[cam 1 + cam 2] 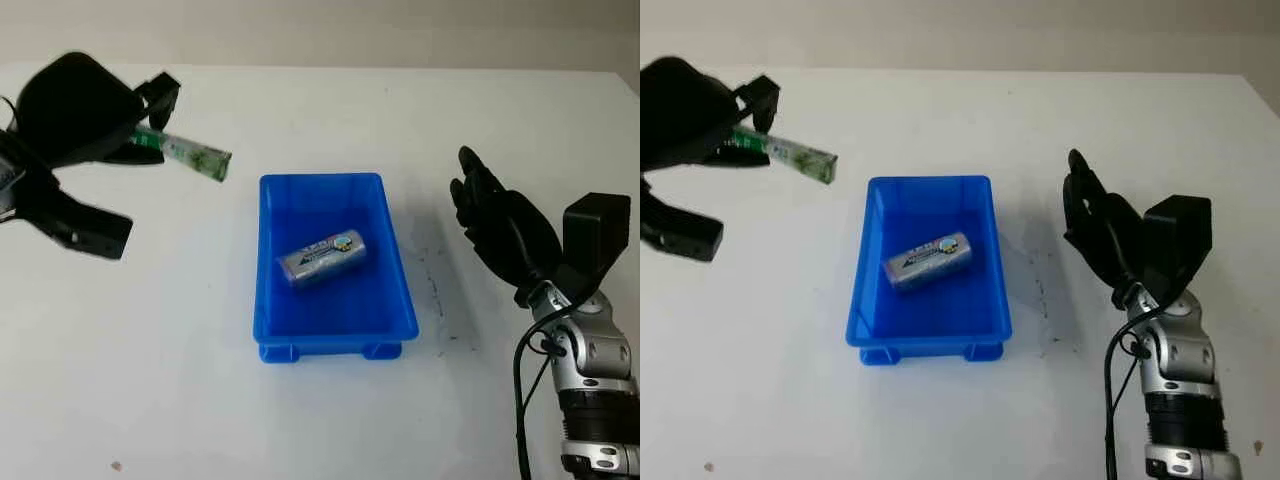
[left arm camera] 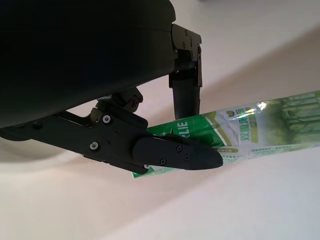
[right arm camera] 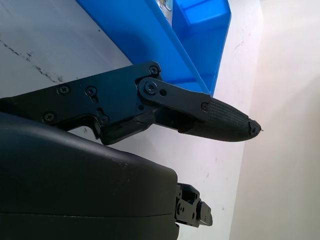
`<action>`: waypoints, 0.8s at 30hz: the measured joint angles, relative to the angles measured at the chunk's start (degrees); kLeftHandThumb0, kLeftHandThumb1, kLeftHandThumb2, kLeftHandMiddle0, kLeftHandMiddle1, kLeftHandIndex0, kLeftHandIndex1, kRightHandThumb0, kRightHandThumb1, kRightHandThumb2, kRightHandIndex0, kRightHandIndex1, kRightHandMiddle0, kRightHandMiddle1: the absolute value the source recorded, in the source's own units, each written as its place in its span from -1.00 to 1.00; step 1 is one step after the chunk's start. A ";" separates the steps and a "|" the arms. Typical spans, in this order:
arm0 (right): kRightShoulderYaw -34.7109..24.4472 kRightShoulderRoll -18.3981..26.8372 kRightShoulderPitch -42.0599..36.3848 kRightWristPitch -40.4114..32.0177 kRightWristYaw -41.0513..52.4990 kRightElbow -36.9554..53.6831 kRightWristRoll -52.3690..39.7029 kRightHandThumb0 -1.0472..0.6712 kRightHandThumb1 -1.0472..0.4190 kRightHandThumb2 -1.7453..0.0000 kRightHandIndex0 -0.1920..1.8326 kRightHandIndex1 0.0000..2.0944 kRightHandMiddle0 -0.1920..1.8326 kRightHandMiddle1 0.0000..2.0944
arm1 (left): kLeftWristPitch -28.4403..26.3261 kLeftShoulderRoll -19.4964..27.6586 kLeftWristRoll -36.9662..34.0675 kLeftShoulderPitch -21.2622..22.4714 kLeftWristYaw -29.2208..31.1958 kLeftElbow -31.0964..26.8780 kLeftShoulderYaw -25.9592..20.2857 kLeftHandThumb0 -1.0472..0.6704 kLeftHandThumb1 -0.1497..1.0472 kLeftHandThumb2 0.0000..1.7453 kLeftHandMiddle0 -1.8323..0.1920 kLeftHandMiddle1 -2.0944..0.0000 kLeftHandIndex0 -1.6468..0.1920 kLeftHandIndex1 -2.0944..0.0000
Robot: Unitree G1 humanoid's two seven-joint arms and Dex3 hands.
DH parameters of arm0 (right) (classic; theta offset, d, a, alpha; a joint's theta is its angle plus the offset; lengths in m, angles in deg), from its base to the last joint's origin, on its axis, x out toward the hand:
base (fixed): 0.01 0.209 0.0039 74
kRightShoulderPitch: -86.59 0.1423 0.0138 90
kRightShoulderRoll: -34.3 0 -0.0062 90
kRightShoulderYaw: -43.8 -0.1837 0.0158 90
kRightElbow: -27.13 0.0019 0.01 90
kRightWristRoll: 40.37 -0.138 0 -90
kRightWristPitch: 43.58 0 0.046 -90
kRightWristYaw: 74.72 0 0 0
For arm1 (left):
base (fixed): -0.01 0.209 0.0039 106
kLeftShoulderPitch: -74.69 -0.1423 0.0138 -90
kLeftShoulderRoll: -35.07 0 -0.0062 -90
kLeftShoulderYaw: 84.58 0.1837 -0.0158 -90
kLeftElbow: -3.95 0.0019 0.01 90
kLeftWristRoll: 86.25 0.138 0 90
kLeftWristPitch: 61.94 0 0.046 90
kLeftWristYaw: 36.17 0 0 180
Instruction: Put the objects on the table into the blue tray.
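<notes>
Blue tray [image 1: 330, 325] sits near the middle of the white tabletop [image 1: 150, 380], its long side running away from the robot. One object already lies in it: a silvery wrapped packet [image 1: 322, 258] with a blue and green label, resting at a slant on the tray floor, so that part of the job looks done.

A second object, a long green and clear sachet [image 1: 190, 152], is not yet in the tray. It is held off to the far left of the tray by the left hand [image 1: 85, 115], whose fingers [image 2: 175, 152] are closed on one end of it; the other end sticks out toward the tray. The sachet appears lifted off the surface, though how high is hard to tell. My reading is that what remains is carrying this sachet over the tray wall and letting it go inside. No other loose object is visible on the tabletop.

The right hand [image 1: 495, 225] is open, holding nothing, to the right of the tray and apart from it.

The tabletop is plain white with some faint dark scuff marks [image 1: 435, 290] between the tray and the right hand. Beyond its far edge is a plain pale wall [image 1: 320, 30].
</notes>
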 measured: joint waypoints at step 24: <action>0.45 -0.47 -0.25 0.21 -0.01 0.72 0.02 -0.64 -1.00 0.20 -1.00 -1.00 -1.00 -1.00 | -4.14 -10.88 -32.69 -22.54 42.40 -49.32 -19.10 -0.25 1.00 -0.54 -0.53 -1.00 -0.27 -1.00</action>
